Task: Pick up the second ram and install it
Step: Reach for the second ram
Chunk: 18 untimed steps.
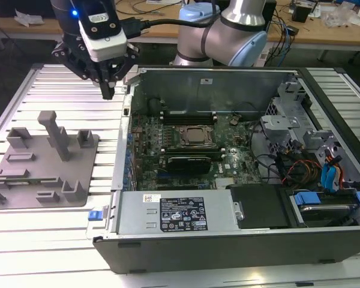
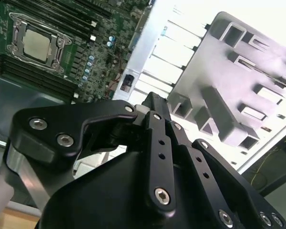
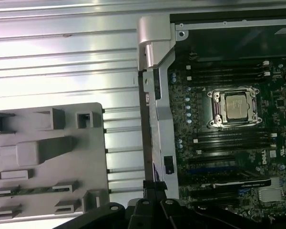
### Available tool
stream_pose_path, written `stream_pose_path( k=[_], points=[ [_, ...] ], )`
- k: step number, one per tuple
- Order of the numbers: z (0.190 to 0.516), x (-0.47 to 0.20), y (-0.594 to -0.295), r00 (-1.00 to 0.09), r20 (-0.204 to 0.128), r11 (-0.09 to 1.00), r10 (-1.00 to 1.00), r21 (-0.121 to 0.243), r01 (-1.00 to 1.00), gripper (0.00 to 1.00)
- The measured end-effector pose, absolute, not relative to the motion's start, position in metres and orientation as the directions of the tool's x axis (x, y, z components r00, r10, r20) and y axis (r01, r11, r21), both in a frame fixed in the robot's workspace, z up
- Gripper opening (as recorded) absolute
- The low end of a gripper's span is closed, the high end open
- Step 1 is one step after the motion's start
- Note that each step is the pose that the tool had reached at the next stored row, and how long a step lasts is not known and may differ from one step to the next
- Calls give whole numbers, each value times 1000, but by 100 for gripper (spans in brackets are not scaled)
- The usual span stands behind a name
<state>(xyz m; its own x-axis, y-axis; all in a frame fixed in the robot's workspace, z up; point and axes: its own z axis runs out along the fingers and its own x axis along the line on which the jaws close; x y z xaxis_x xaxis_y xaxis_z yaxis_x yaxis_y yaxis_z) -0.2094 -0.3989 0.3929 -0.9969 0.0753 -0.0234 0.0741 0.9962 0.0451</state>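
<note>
Fingers [image 1: 108, 89] over slatted metal table [image 1: 48, 90]

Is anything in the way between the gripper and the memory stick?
Nothing visible covers the memory stick, which lies open in the grey holder. The gripper hovers above the table beside it.

On the exterior view's left, holder plate [image 1: 81, 171] lies beside computer case [image 1: 228, 246].
</note>
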Motion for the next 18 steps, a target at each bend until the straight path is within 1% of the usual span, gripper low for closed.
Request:
stream_pose_path(
  k=[18],
  points=[
    [393, -239, -399, -997, -23, 996, 75, 46, 74, 8]
  ],
)
